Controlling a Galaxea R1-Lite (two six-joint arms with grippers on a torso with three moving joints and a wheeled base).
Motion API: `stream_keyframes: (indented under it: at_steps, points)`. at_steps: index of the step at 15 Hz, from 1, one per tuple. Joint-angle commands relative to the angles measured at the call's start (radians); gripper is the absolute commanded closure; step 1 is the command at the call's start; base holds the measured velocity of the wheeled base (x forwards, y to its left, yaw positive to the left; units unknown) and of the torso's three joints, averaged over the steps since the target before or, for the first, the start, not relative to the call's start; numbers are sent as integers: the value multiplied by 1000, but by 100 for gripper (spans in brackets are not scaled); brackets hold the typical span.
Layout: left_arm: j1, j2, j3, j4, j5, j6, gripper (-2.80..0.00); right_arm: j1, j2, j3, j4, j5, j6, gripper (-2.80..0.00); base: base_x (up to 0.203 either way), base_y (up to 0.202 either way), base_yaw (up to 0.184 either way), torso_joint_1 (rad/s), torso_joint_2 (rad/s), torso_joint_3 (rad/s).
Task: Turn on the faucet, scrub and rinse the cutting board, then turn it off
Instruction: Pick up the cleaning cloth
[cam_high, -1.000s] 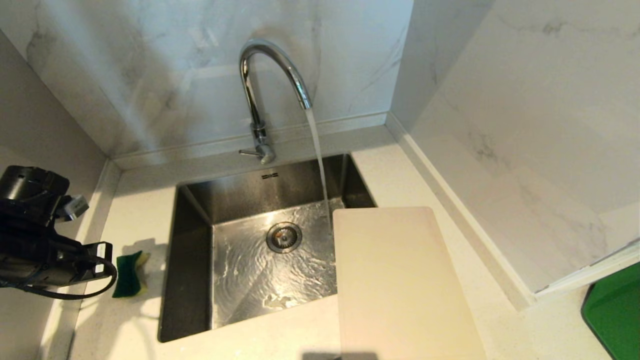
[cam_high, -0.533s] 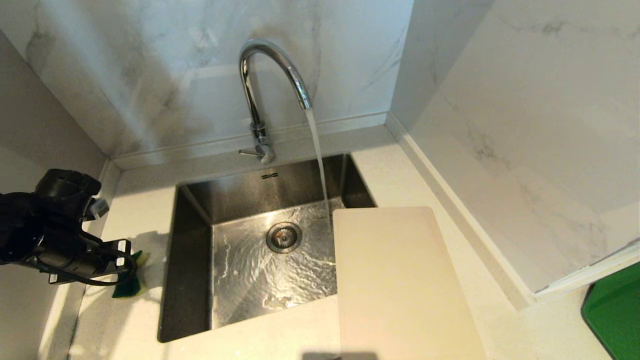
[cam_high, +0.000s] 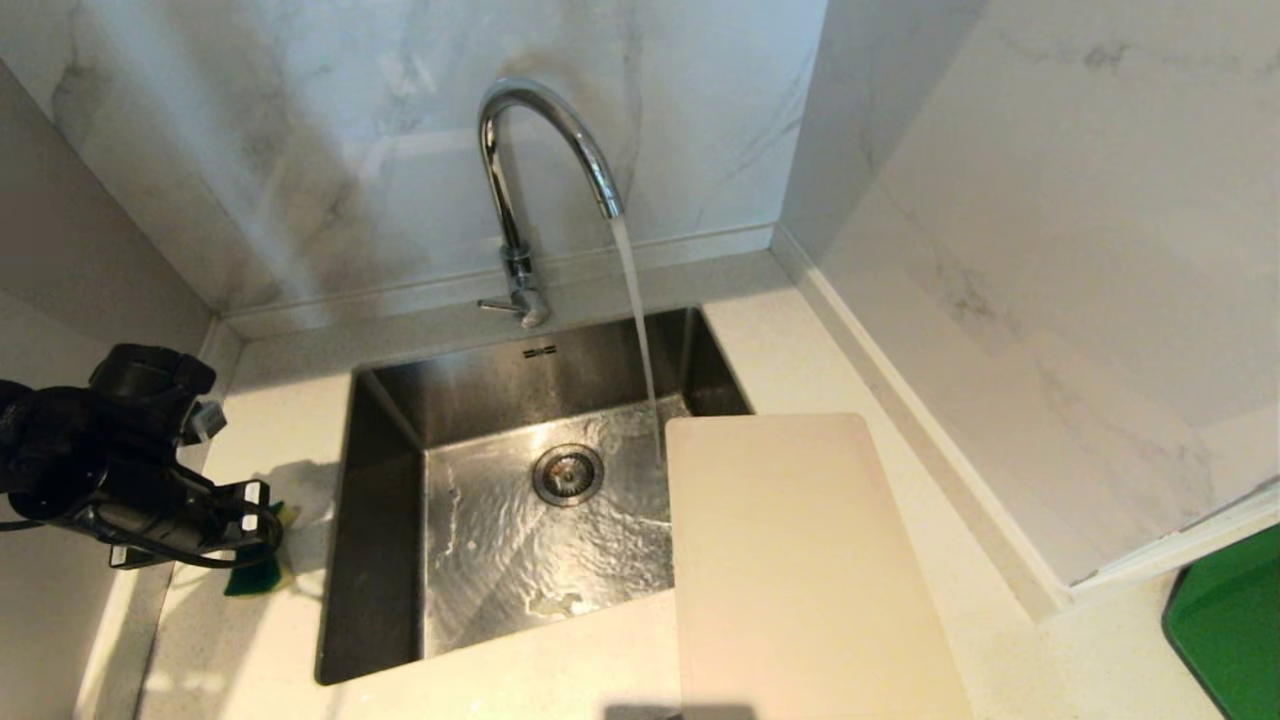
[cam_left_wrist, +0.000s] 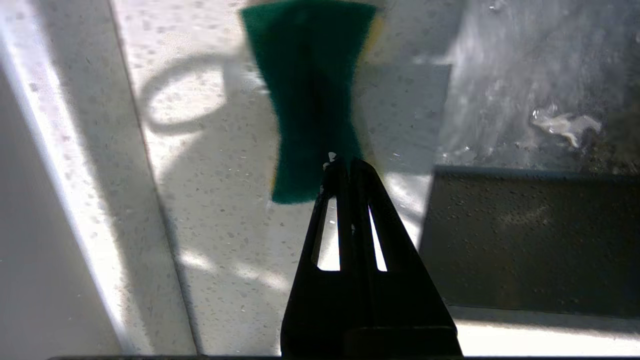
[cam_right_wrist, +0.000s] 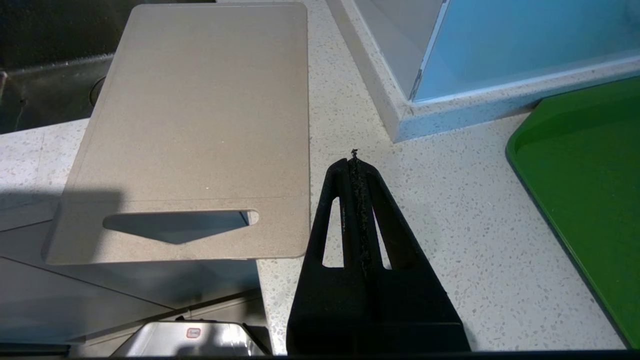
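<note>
- We see a pale speckled desk (cam_high: 280, 420) wrapping a corner of marble-look wall, with a steel sink (cam_high: 390, 560) sunk into it at the centre of the head view.
- We see the cutting board (cam_high: 800, 560), a large cream rectangle, lying flat at about 4 o'clock from the drain, its far left corner overhanging the sink's right edge; its handle slot sits at the near end, past the desk's front edge.
- We see the faucet (cam_high: 530, 130) at 12 o'clock behind the sink, its arched spout pouring a stream of water (cam_high: 635, 310) into the basin just beside the board's far left corner.
- We see a green tray (cam_high: 1235, 625) at 4 o'clock, at the far right edge.
- We see the left end effector (cam_left_wrist: 345, 162) at 9 o'clock, fingers pressed together, poised over a green-and-yellow sponge (cam_left_wrist: 310, 95) that lies on the desk just left of the sink.
- We see the right end effector (cam_right_wrist: 354, 159), fingers together and holding nothing, above bare desk between the board and the tray.
</note>
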Motion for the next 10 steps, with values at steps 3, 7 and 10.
stream_keyframes:
  at_steps: [3,7,10]
  points:
    - [8,17,-8,-11,-1,-5,-280,0,0,0,0,0,0,0,0,0,0,0,0,0]
    - [10,55,-18,-58,-11,-39,-280,0,0,0,0,0,0,0,0,0,0,0,0,0]
    - [25,93,-17,-73,-11,-52,-280,0,0,0,0,0,0,0,0,0,0,0,0,0]
